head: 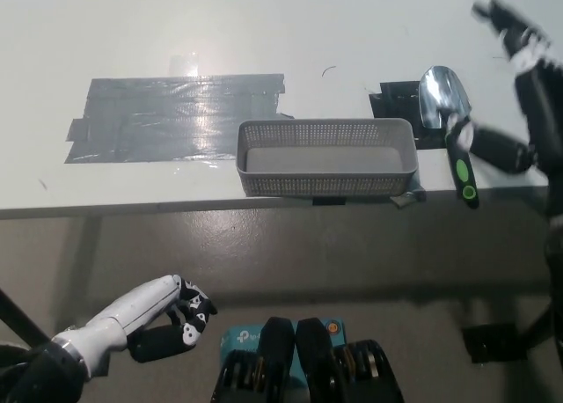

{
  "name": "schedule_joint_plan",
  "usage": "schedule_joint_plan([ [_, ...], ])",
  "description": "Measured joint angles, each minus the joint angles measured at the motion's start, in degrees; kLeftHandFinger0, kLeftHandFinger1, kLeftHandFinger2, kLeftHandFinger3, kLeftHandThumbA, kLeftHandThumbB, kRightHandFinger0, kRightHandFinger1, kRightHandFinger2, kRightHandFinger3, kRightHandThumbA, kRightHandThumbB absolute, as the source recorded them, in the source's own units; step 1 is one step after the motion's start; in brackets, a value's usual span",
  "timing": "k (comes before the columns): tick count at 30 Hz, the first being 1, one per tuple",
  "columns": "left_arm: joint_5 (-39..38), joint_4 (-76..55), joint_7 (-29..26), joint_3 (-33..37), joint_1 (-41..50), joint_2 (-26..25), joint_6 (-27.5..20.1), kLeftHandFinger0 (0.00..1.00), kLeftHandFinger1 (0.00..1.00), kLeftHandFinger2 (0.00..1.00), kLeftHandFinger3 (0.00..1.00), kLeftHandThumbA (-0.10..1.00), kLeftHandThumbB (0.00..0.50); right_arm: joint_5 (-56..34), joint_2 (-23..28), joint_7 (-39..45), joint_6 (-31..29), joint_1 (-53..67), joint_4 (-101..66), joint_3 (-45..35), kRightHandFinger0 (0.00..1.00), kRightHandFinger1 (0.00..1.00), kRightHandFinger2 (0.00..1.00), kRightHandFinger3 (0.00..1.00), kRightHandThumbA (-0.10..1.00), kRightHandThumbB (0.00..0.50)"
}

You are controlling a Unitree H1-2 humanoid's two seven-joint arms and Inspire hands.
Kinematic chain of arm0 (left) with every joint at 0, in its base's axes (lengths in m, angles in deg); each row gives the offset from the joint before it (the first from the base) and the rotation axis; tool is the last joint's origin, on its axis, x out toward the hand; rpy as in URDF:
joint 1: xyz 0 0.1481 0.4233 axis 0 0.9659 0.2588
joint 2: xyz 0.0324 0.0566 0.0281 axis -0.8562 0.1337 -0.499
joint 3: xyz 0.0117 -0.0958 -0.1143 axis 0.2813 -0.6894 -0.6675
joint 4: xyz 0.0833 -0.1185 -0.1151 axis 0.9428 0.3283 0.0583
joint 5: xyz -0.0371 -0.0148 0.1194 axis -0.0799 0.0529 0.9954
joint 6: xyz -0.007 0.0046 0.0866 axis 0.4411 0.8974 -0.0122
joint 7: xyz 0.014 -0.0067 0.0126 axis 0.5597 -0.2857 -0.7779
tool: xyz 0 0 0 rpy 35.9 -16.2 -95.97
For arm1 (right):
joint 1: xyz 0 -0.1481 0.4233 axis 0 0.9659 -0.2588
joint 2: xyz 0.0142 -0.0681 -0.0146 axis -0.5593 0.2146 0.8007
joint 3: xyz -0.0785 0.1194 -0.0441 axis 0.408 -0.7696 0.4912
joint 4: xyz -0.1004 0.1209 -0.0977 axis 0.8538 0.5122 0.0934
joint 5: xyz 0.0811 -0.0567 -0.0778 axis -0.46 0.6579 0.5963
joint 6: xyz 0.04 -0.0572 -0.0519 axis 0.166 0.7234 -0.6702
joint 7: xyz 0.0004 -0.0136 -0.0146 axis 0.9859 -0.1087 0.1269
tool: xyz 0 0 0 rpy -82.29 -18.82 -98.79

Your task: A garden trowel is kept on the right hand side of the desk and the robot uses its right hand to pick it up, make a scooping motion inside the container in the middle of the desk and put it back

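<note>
I see the right hand [532,91] over the table's [264,33] right side, fingers spread, holding nothing. Trowel [450,126] lies just to its left, beside the basket [325,181]: blade far, handle pointing back at the near edge. I count one trowel, one basket. Left hand [163,319] rests low, well apart.
</note>
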Motion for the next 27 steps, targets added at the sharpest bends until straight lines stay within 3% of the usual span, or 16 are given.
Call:
schedule_joint_plan([
  [2,0.11,-0.21,0.14,-0.02,0.06,0.01,0.06,0.50,0.51,0.64,0.89,0.51,0.000,1.94,-1.18,-1.02,0.71,-1.19,1.04,-0.33,1.00,1.00,1.00,1.00,0.80,0.385],
  [3,0.17,-0.25,0.24,-0.02,0.08,0.02,0.12,0.49,0.51,0.64,0.89,0.50,0.000,2.77,-1.79,-1.57,0.98,-1.58,1.89,-0.46,1.00,1.00,1.00,1.00,0.70,0.373],
  [4,0.21,-0.26,0.30,-0.03,0.08,0.06,0.15,0.48,0.50,0.64,0.89,0.49,0.000,3.21,-2.07,-1.92,1.13,-1.68,2.33,-0.54,1.00,1.00,1.00,1.00,0.84,0.397],
  [6,0.30,-0.28,0.41,-0.05,0.17,0.09,0.19,0.48,0.50,0.64,0.89,0.47,0.000,5.18,-2.87,-3.17,1.74,-2.15,5.49,-0.48,1.00,1.00,1.00,1.00,0.76,0.405],
  [13,0.39,-0.41,0.60,-0.17,0.23,0.13,0.24,0.47,0.50,0.63,0.87,0.53,0.000,9.74,-4.87,-6.12,5.14,-5.37,20.56,0.69,1.00,1.00,1.00,1.00,0.67,0.397],
  [20,1.01,-0.44,0.92,-0.22,0.24,0.17,0.32,0.47,0.50,0.64,0.89,0.56,0.000,10.71,-5.66,-7.14,7.63,-9.12,32.92,1.75,1.00,1.00,1.00,1.00,0.69,0.395],
  [24,1.33,-0.58,0.93,-0.34,0.24,0.18,0.57,0.48,0.51,0.64,0.90,0.57,0.000,10.56,-5.65,-7.67,8.37,-9.94,38.25,1.75,1.00,1.00,1.00,1.00,0.66,0.417],
  [27,1.39,-0.75,0.94,-0.39,0.23,0.19,0.83,0.48,0.51,0.64,0.90,0.57,0.000,10.29,-5.62,-8.21,8.46,-9.91,41.59,1.74,1.00,1.00,1.00,1.00,0.63,0.406],
])
